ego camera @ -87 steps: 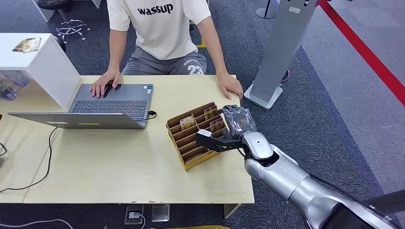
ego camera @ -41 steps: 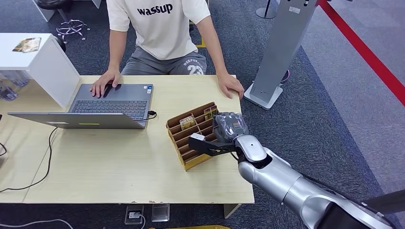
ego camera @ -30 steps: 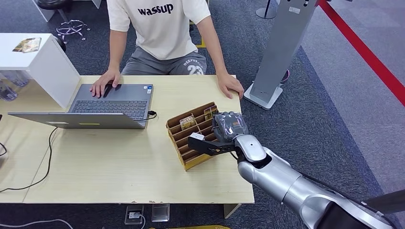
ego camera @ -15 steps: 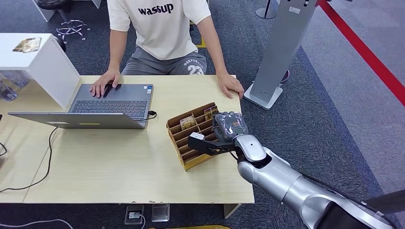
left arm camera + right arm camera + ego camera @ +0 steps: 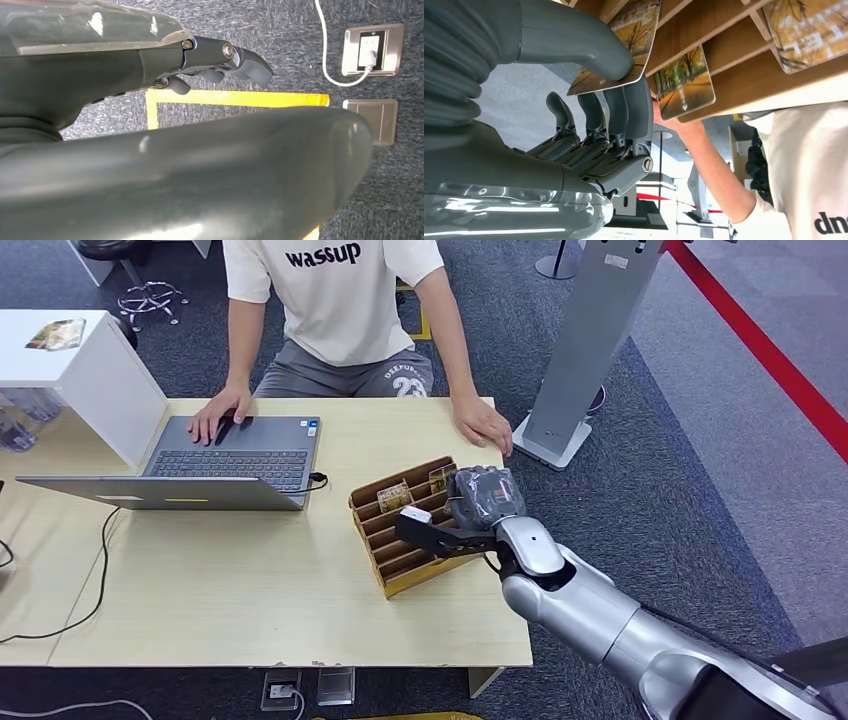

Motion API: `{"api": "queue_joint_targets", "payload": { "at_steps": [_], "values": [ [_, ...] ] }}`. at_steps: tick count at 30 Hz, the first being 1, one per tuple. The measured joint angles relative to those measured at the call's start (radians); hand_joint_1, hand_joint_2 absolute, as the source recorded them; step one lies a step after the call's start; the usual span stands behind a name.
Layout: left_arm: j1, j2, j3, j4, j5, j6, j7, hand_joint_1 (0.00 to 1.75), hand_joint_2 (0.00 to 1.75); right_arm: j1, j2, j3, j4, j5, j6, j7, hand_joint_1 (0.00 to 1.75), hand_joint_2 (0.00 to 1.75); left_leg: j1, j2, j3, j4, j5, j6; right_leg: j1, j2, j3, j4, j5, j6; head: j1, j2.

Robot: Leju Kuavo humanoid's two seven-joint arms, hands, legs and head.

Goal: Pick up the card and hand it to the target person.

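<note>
The right hand (image 5: 589, 125) was seen closed on a card (image 5: 616, 47): the thick thumb pressed one face near the card's free edge, and the darker fingers (image 5: 636, 117) backed the opposite face. Most of the card was still seated in a slot of the wooden card rack (image 5: 400, 530), which stood on the table (image 5: 250, 610) near its right edge. In the head view the right hand (image 5: 478, 502) was placed at the right end of the rack, with the wrist camera housing lying across the middle slots. A second card (image 5: 685, 82) stood in the neighbouring slot, just beside the pinched one, and a third card (image 5: 809, 32) rested in a slot farther along.

The step in hand was judged to be the withdrawal of the pinched card. The pinch was best kept firm, since it was taken close to the card's edge. The card was best drawn out along the line of its slot, so that the dividers were not levered and the rack was not dragged. The neighbouring card was to be kept clear of the fingers.

The left hand (image 5: 220, 57) hung over the carpet with its fingers apart, holding nothing.

At the far side of the table the person (image 5: 340, 300) was seated, one hand on the laptop (image 5: 240, 455) and the person's other hand (image 5: 482, 425) resting near the table's far right corner, the likely delivery point.
</note>
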State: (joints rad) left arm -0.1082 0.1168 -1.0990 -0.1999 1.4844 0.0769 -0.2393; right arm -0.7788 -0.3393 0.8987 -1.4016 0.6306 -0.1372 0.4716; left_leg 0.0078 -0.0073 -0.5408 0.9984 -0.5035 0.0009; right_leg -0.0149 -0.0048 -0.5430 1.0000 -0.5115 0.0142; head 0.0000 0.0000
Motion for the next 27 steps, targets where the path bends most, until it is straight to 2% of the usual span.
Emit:
{"api": "queue_joint_targets", "payload": {
  "at_steps": [7,11,17,23,27],
  "values": [
    [0.001,-0.002,-0.003,-0.003,-0.002,-0.003,-0.001,0.0,0.0,0.034,-0.047,-0.051,-0.194,0.035,-0.001,0.03,1.38,1.75,0.0,-0.001,0.0,0.0,0.0,0.0,0.0,-0.001,0.0,0.0,0.0,0.0,0.0,0.0],
    [0.0,-0.007,-0.012,-0.002,-0.011,-0.013,-0.001,0.0,0.0,0.062,-0.035,-0.074,-0.213,0.071,-0.025,0.011,1.38,1.75,0.0,-0.001,0.002,-0.001,0.0,0.0,0.0,-0.001,0.002,-0.002,0.0,0.0,0.0,0.0],
    [-0.002,-0.015,-0.022,0.0,-0.018,-0.017,0.002,0.0,0.0,0.072,0.009,-0.093,-0.131,0.117,-0.108,-0.064,1.38,1.75,0.0,0.0,0.003,-0.002,0.001,0.0,0.0,0.0,0.003,-0.003,0.001,0.0,0.0,0.0],
    [-0.002,-0.021,-0.027,0.002,-0.019,-0.023,0.002,0.0,0.0,0.046,0.064,-0.095,0.034,0.15,-0.208,-0.176,1.38,1.75,0.0,0.002,0.004,-0.003,0.001,0.0,0.0,0.002,0.003,-0.003,0.002,0.0,0.0,0.0],
    [-0.002,-0.024,-0.025,0.001,-0.014,-0.043,0.009,0.0,0.0,0.043,0.082,-0.108,0.106,0.151,-0.258,-0.225,1.38,1.75,0.0,0.003,0.005,-0.003,0.001,0.0,0.0,0.003,0.004,-0.003,0.002,0.0,0.0,0.0]
  ]
}}
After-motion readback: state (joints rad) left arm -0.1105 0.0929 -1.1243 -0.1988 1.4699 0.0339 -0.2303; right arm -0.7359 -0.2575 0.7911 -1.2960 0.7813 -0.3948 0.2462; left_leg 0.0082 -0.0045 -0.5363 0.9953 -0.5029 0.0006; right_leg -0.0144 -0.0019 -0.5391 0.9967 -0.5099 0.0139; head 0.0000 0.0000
